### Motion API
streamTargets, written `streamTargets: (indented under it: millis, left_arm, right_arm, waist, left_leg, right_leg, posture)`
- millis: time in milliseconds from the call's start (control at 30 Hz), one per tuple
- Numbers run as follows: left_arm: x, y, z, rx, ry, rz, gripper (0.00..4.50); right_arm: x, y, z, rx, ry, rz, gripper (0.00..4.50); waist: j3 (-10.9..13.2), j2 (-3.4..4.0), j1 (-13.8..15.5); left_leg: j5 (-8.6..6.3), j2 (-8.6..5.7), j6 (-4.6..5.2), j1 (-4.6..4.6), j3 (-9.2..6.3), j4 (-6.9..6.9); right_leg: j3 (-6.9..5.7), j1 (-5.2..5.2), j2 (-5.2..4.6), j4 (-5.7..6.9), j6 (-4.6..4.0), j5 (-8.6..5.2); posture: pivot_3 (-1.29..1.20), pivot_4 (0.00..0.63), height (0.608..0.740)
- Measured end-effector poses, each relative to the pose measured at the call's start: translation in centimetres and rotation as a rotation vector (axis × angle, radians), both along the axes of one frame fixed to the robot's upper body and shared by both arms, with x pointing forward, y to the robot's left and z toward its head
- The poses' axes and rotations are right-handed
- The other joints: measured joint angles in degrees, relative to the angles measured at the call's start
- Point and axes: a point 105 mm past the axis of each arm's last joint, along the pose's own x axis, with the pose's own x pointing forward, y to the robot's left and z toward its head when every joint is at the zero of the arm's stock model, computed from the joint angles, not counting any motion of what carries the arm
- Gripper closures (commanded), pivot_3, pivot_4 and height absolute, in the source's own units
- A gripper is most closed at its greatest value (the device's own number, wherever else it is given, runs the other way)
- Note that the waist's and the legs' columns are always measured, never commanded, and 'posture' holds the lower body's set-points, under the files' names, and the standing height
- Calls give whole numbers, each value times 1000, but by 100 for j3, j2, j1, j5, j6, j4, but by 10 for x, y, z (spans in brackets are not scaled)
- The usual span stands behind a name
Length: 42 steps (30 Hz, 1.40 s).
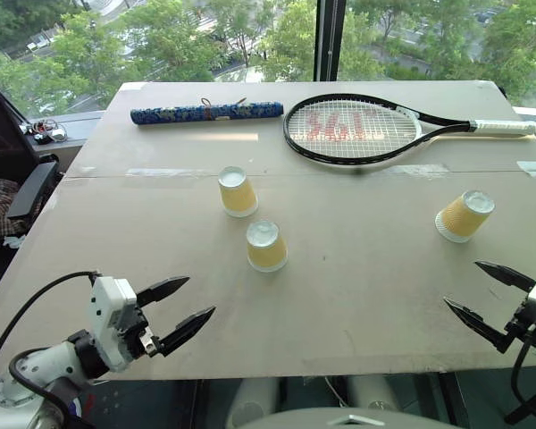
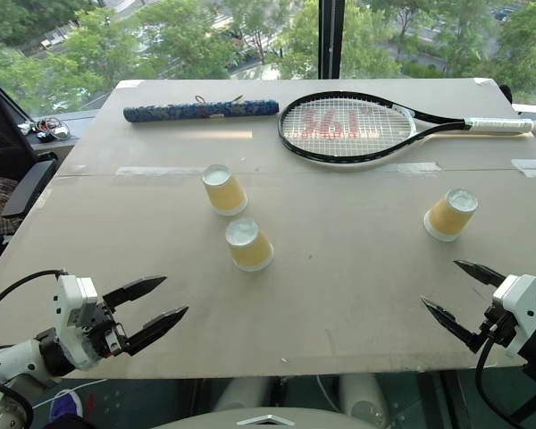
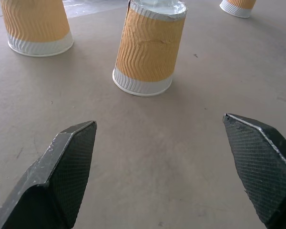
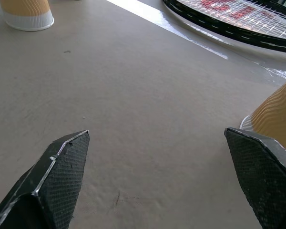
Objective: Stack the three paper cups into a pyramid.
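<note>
My left gripper [image 1: 185, 304] and right gripper [image 1: 479, 291] both gape wide and empty above the counter [image 1: 357, 268]. Two paper cups [image 1: 266, 246] [image 1: 238, 191] stand upside down ahead of my left gripper; the third cup [image 1: 464, 215] sits just beyond my right one.

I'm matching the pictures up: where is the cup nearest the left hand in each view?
Left eye: cup at centre, nearer of the middle pair.
Right eye: left of centre.
Left wrist: upper middle, beyond the fingers.
Right wrist: possibly the base at upper left; uncertain.
Shared landmark: racket.
</note>
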Motion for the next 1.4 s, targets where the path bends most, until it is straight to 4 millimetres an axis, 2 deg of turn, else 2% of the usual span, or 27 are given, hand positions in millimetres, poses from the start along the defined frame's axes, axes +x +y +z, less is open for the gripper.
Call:
streamTargets:
  millis: [100, 200, 400, 467, 600, 867, 933, 1000, 1167, 1200, 1400]
  left_arm:
    - [8, -2, 4, 2, -22, -9, 119]
    - [25, -14, 16, -6, -75, -47, 119]
    - [38, -28, 23, -10, -93, -96, 119]
    - [48, -34, 25, 3, -113, -117, 119]
    - [61, -42, 19, 13, -105, -145, 119]
    - [81, -59, 8, 36, -108, -202, 119]
    - [88, -68, 5, 36, -122, -234, 119]
    - [90, -73, 2, 29, -122, -260, 659]
    - [102, -85, -3, 15, -150, -314, 2619]
    - [103, -86, -3, 17, -154, -318, 2784]
    - [113, -95, 0, 18, -185, -386, 2784]
  right_arm:
    - [5, 2, 3, 6, -7, 7, 0]
    - [14, 18, 13, 31, -40, 75, 0]
    - [6, 41, 17, 66, -30, 206, 0]
    - [2, 55, 22, 82, -29, 285, 0]
    - [-2, 70, 25, 108, -33, 359, 0]
    - [-11, 80, 22, 129, -2, 409, 0]
    - [-12, 81, 22, 132, 2, 406, 0]
    - [-13, 81, 23, 132, -2, 403, 0]
    - [-12, 82, 24, 142, -19, 371, 0]
    - [-12, 82, 25, 143, -20, 367, 0]
    - [-13, 74, 23, 150, -27, 276, 0]
  waist:
    - [2, 2, 13]
    - [4, 9, 28]
    - [4, 11, 58]
    - [5, 12, 75]
    - [5, 11, 79]
    - [7, 10, 83]
    - [7, 10, 88]
    - [6, 11, 88]
    - [6, 10, 89]
    - [6, 10, 89]
    - [7, 9, 108]
  left_leg:
    - [0, 0, 0, 2, 0, -10]
    - [3, 0, -4, 5, -1, -9]
    - [13, -1, -21, 0, -6, -16]
    - [12, -1, -20, 0, -7, -16]
    - [11, -1, -18, 1, -9, -16]
    - [15, -2, -25, -1, -12, -16]
    - [15, -3, -25, -1, -14, -15]
    - [15, -3, -25, 0, -14, -16]
    - [18, -3, -30, 0, -16, -14]
    - [18, -3, -30, 0, -16, -14]
    - [18, -7, -31, -4, -19, -12]
  right_leg:
    - [-2, -2, 0, -1, 0, 0]
    - [-2, -1, 0, 2, -7, 5]
    - [-10, -7, 1, -1, -4, 5]
    - [-11, -7, 1, 0, -4, 6]
    - [-13, -7, 1, 1, -4, 6]
    - [-16, -7, 1, 0, -3, 6]
    - [-19, -7, 1, 2, -3, 7]
    - [-18, -6, 1, 2, -2, 7]
    - [-22, -6, 2, 3, -2, 7]
    - [-22, -6, 2, 3, -2, 7]
    - [-25, -6, 0, 4, 0, 7]
  posture:
    - [0, 150, 740]
    - [0, 150, 740]
    - [0, 150, 740]
    - [0, 150, 740]
    - [0, 150, 740]
    - [0, 150, 740]
    - [0, 150, 740]
    - [0, 150, 740]
    - [0, 150, 740]
    - [0, 150, 740]
    - [0, 150, 740]
